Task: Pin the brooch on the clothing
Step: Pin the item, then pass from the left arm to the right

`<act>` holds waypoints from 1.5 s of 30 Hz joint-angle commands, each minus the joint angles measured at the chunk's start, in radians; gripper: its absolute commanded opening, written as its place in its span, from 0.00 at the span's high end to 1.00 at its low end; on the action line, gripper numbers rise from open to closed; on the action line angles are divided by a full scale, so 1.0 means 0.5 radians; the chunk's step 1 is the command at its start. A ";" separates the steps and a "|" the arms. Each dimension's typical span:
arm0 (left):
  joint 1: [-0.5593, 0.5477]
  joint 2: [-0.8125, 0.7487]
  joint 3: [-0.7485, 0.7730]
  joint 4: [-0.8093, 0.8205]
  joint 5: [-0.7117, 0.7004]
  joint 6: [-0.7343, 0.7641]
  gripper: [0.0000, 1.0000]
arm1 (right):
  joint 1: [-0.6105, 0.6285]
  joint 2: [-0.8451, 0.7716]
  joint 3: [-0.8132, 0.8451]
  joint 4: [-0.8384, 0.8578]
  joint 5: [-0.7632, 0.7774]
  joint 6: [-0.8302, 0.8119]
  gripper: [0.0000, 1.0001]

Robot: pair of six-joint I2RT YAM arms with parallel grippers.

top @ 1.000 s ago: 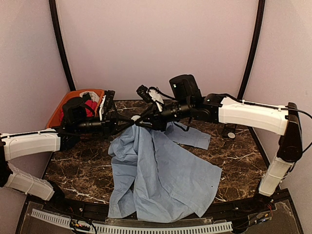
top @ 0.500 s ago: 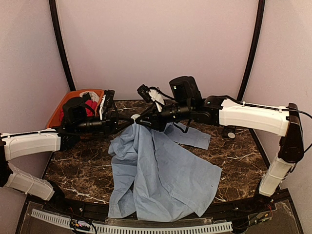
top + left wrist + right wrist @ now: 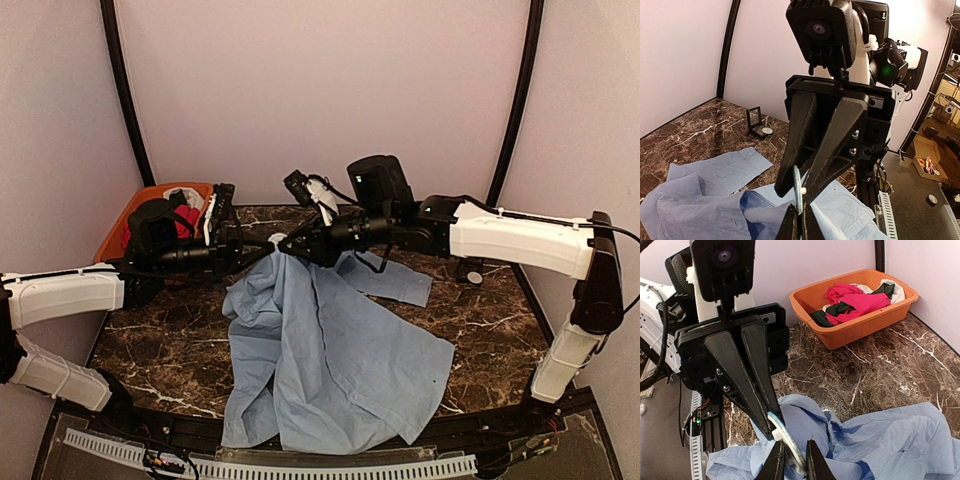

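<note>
The clothing, a light blue shirt, lies spread on the dark marble table with its upper part lifted to where both grippers meet. My left gripper is shut on the brooch, a thin pale disc with a white nub, pinching its lower edge together with a fold of shirt. My right gripper faces it from the other side. In the right wrist view the brooch stands between my right gripper's fingers, which sit close against it, above the bunched shirt.
An orange basket with red, black and white garments stands at the back left corner. A small open black box with a white disc beside it sits at the back right. Curved black poles rise along the tent walls.
My right gripper's jaws have narrowed around the brooch and that arm has hardly moved. The left arm and the shirt have hardly moved.
</note>
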 commanded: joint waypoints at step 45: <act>-0.023 -0.050 0.035 0.099 0.171 -0.004 0.99 | -0.193 0.019 -0.039 0.167 -0.726 -0.332 0.60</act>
